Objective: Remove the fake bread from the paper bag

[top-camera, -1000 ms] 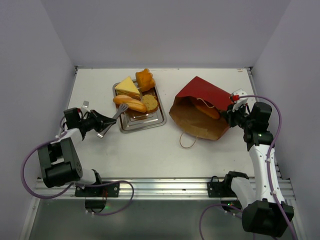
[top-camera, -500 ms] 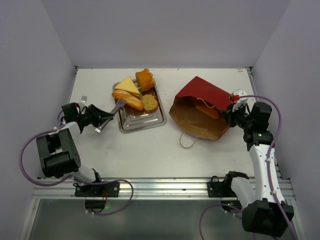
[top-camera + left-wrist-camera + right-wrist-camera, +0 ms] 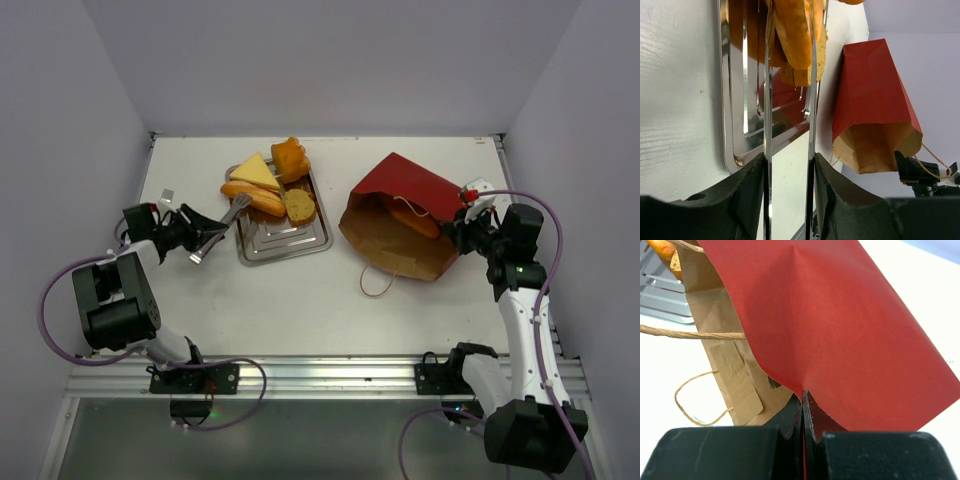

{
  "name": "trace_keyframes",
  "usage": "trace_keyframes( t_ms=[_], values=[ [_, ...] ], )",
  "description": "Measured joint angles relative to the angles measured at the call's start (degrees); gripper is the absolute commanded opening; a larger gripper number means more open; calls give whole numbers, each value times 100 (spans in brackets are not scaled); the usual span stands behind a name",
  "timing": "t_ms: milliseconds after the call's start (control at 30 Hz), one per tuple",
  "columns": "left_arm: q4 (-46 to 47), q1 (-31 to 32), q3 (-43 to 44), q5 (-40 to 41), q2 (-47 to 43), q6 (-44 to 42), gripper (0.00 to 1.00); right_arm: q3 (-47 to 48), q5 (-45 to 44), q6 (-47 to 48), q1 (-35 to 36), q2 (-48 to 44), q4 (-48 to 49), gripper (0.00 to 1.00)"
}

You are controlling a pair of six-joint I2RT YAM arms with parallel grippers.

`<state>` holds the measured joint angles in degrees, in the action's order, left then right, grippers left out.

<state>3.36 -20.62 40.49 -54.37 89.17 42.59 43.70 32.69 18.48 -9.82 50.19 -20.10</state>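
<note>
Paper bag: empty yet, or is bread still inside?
Not empty. The paper bag lies on its side, and one long orange loaf shows inside its open mouth; the right gripper pinches its red edge.

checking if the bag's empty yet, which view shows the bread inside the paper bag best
Top external: it looks into the open paper bag, where a long loaf lies. Left wrist shows only the bag's mouth; right wrist mostly its red outside.
</note>
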Motion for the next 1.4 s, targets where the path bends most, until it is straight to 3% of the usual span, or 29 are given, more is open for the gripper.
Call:
trace_keyframes(
  t_ms=[567,800,1033,1233,1400],
  values=[
    [-227,0,-221,15,-1086,-24,51,0,0,0,0,0,2,0],
    [-363,133,-826,17,-1867,9,46,0,4,0,0,-2,0,0],
    [-435,1309,-1060,142,-3112,393,41,0,4,0,0,-2,0,0],
    [-531,2789,-1346,527,-4492,1075,40,0,4,2,0,0,2,0],
    [-374,4039,-1480,1281,-4754,1781,39,0,4,2,0,2,0,0]
  ],
)
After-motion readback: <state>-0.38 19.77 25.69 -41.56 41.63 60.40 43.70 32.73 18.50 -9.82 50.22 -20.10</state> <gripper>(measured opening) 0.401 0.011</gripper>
